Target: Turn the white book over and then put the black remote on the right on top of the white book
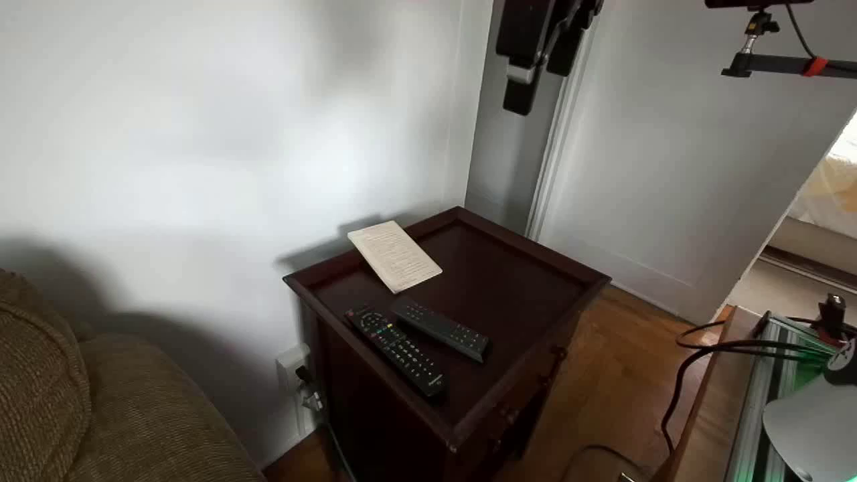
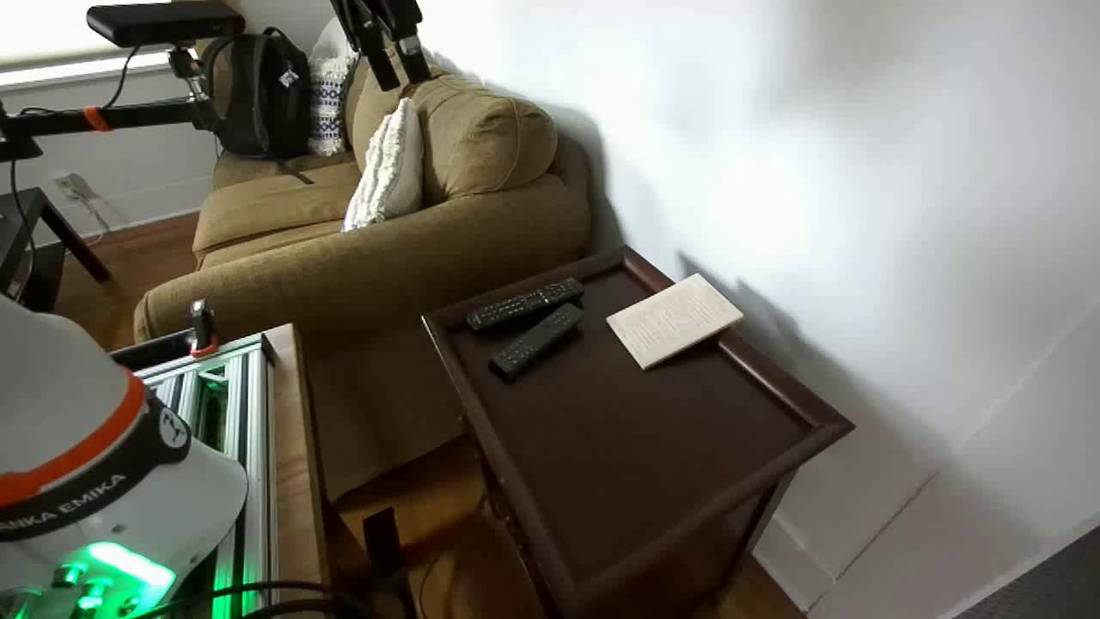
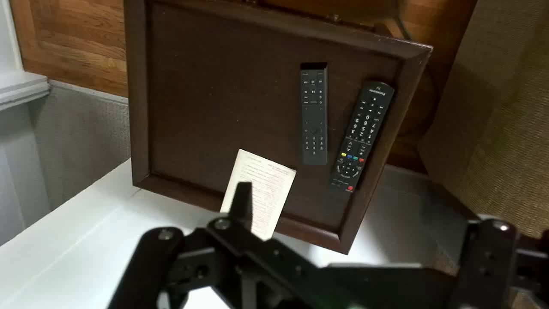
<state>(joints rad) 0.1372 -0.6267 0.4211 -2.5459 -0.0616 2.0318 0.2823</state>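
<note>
The gripper [image 2: 402,78] hangs well above the table [image 2: 636,481]. Its two fingers [image 3: 242,201] are spread wide, with nothing between them.

The book [image 3: 272,189] lies far below the gripper, and in the wrist view one finger hides a bit of it. Print faces up; I cannot tell if it has been flipped. One end seems to rest on the rim [image 3: 184,192] and poke out toward the wall [image 1: 234,167], so the book tilts.

It looks thin and light, and it may bend a little or slide if bumped. The best spot to grab is likely the end poking over the rim, since there should be a gap under it. One finger could go below and one on top, with a soft pinch. The wall is near, so a finger could bump it.

The black remote [image 3: 315,116] is also down below the gripper, farther ahead of the fingers than the book in the wrist view. It looks hard, smooth and light, so it may slip. Hold it across the middle, a finger on each long side. The long remote [image 3: 361,136] lies just beside it, closest at the end nearer the fingers, so there may be little room there.
</note>
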